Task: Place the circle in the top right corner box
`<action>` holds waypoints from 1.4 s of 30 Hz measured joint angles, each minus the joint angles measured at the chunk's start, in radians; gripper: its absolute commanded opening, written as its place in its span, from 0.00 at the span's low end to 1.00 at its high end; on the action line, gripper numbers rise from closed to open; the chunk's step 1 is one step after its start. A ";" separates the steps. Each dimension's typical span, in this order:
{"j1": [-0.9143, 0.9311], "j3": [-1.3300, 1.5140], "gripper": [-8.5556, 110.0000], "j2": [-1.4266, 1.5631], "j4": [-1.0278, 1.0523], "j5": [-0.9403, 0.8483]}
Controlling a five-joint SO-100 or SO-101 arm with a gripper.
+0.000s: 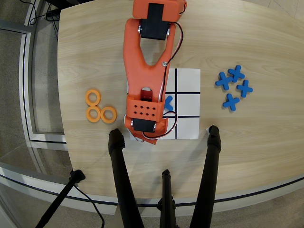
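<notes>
Tripod: three black legs (121, 183) rise toward the lens from the table's near edge, the closest things in the overhead view.
Table: pale wood-grain top (251, 42) with a curved left edge; it fills most of the view.
Arm: orange printed arm (142, 61) with black motors, reaching from the far edge toward the near edge and lying over the left part of the grid.
Grid: white paper sheet with thin black lines (187, 102), near the middle of the table, closer to the near edge; only its right column and part of the middle column show beside the arm.
Corner box: the top right cell (188, 80) in the overhead view is plain white, with nothing lying in it.
Crosses: four blue crosses (233, 88) bunched toward the right edge, well apart from the grid; a fifth blue piece (168, 101) peeks out from under the arm in a middle cell.
Circles: three orange rings (100, 107) in a tight cluster toward the left edge, touching or nearly so, well apart from the grid.
Gripper: hidden under the arm's own body, so I cannot tell whether the jaws are released or clenched, nor whether they grasp a ring.
Writing: no brand, label or lettering is readable anywhere.
</notes>
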 measured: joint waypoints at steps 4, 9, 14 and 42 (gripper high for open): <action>0.000 0.000 0.09 0.000 0.005 0.000; 0.000 0.000 0.10 0.000 0.006 0.020; 0.000 0.000 0.12 0.000 0.006 0.040; 0.032 0.603 0.15 0.965 0.362 -0.118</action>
